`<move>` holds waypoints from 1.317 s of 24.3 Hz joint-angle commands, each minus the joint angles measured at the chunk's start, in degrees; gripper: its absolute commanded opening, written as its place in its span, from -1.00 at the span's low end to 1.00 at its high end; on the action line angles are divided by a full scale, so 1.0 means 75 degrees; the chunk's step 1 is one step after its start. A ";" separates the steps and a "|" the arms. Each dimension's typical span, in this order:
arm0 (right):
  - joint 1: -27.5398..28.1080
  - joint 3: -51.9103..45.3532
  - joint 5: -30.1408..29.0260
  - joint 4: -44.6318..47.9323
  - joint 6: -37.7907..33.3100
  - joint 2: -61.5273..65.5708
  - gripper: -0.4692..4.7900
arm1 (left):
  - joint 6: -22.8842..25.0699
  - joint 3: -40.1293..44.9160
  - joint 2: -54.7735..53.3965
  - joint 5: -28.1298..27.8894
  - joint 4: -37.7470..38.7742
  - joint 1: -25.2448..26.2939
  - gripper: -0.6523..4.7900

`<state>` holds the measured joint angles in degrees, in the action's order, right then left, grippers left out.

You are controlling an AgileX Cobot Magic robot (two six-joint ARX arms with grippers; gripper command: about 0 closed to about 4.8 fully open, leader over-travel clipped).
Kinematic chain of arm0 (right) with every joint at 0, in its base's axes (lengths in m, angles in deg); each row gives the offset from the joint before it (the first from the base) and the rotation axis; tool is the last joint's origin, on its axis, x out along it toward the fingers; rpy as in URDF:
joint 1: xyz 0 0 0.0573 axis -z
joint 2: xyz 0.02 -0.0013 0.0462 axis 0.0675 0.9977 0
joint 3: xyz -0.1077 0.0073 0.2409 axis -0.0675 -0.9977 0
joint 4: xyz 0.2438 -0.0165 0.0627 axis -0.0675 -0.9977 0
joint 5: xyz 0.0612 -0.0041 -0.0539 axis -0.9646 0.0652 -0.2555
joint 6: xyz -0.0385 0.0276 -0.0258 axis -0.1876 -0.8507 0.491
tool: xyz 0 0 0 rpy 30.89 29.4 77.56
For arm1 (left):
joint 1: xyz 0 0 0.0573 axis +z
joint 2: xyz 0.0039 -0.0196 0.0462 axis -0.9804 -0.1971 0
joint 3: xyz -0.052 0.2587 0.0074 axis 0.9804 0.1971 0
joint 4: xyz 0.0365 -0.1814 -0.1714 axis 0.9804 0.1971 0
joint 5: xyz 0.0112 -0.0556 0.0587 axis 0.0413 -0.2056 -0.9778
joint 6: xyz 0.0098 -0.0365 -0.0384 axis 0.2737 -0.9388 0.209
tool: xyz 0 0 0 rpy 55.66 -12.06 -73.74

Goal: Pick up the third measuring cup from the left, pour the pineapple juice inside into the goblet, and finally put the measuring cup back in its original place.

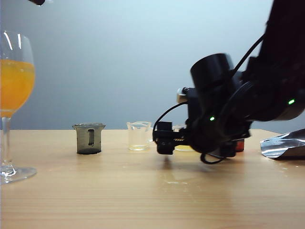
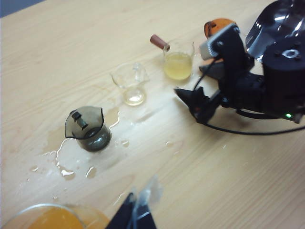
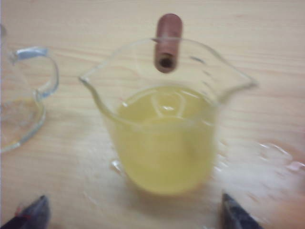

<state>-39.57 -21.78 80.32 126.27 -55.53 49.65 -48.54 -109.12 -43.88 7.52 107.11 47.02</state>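
With your right gripper (image 3: 131,210) spread wide around the third measuring cup (image 3: 164,129), 3rd in the table's row, the wet wood invites a slip spilling pineapple juice (image 3: 162,143).

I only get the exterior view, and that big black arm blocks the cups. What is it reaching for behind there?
Observer: The right gripper is open, its fingertips just short of a clear wide-mouthed plastic measuring cup of pale yellow juice.
Operator: Is the table dry?
Observer: No. The left wrist view shows puddles around the smoky grey measuring cup.
Operator: And the other arm?
Observer: The left gripper hangs above the table beside the rim of the tall clear goblet; it is shut and empty.
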 commanded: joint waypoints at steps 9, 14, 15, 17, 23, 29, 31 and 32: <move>0.0376 0.1472 0.0157 -0.0111 0.0029 0.0895 1.00 | 0.0035 -0.0009 0.0012 -0.0023 0.0134 0.0009 -0.78; 0.0437 0.2229 0.0035 -0.0731 0.0052 0.1087 1.00 | 0.0035 -0.0012 0.0012 -0.0023 0.0178 0.0009 -0.78; 0.0437 0.2317 0.0099 -0.0746 0.0055 0.1148 1.00 | 0.0035 -0.0009 0.0012 -0.0026 0.0184 0.0009 -0.78; 0.0440 0.2448 0.0417 -0.0822 0.0055 0.1276 1.00 | 0.0035 -0.0009 0.0015 -0.0020 0.0265 0.0009 -0.78; 0.0460 0.2509 0.0513 -0.0918 0.0052 0.1448 1.00 | 0.0035 -0.0009 0.0015 -0.0023 0.0784 0.0009 -0.78; 0.0463 0.2509 0.0210 -0.0918 -0.0029 0.1457 0.17 | 0.0035 -0.0009 0.0017 -0.0026 0.0801 0.0009 -0.78; 0.0463 0.2509 0.0169 -0.0915 -0.0026 0.1448 0.09 | 0.0035 -0.0015 0.0032 -0.0026 0.0743 0.0009 -0.78; 0.0460 0.2509 0.0169 -0.0903 -0.0023 0.1443 0.09 | 0.0038 -0.0015 0.0052 -0.0047 0.0740 0.0009 -0.78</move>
<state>-36.03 -2.90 82.24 120.32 -55.11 60.42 -48.52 -109.12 -43.82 7.30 113.45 47.02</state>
